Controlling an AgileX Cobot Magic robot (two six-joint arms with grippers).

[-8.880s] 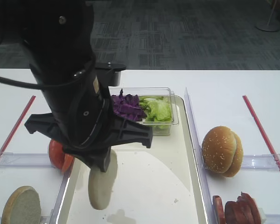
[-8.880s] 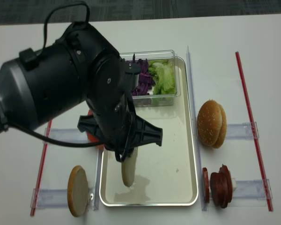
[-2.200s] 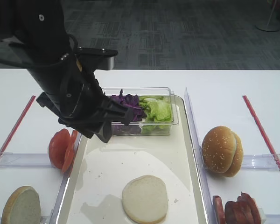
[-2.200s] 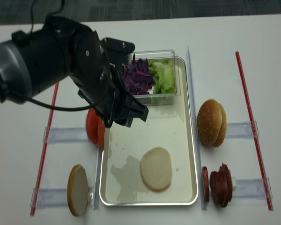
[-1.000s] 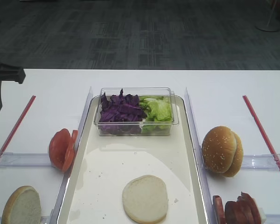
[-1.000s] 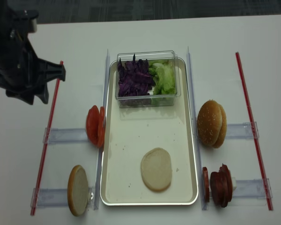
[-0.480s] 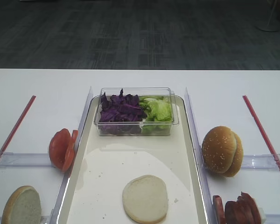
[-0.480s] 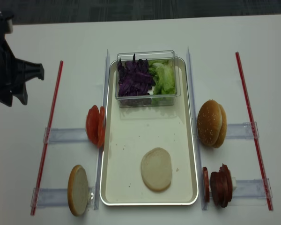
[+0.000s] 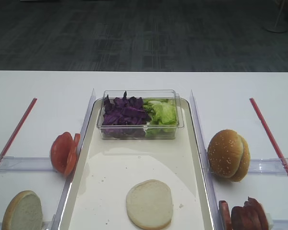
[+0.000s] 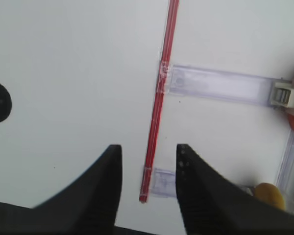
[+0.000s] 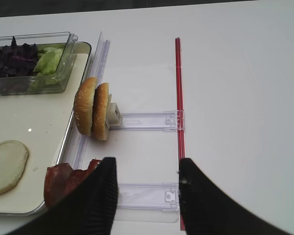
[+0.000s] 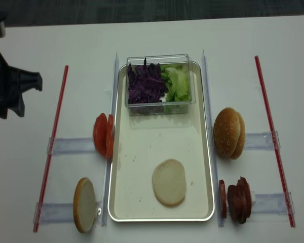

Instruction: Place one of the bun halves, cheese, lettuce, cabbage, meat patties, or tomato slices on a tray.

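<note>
A flat pale bun half [image 9: 149, 204] [image 12: 169, 182] lies on the cream tray [image 9: 134, 163] near its front end, with nothing touching it. Purple cabbage [image 9: 125, 112] and green lettuce [image 9: 161, 113] fill a clear tub at the tray's far end. Tomato slices [image 9: 63, 153] stand left of the tray. Meat patties [image 9: 245, 215] [image 11: 63, 181] stand to its right. No cheese is in view. My left gripper [image 10: 148, 152] is open and empty above a red strip [image 10: 157, 122], far left of the tray. My right gripper [image 11: 147, 166] is open and empty, nearer the front than the patties.
A second bun half [image 12: 84, 205] stands on edge at front left. Sesame buns [image 9: 228, 154] stand right of the tray. Clear plastic rails [image 12: 71, 146] and red strips [image 12: 267, 126] lie on the white table on both sides. The left arm's black head [image 12: 7, 86] hangs at the far left.
The bun half, once held upright over the tray, now lies flat on it. The left arm has drawn back to the left, out of one exterior view, and is still moving.
</note>
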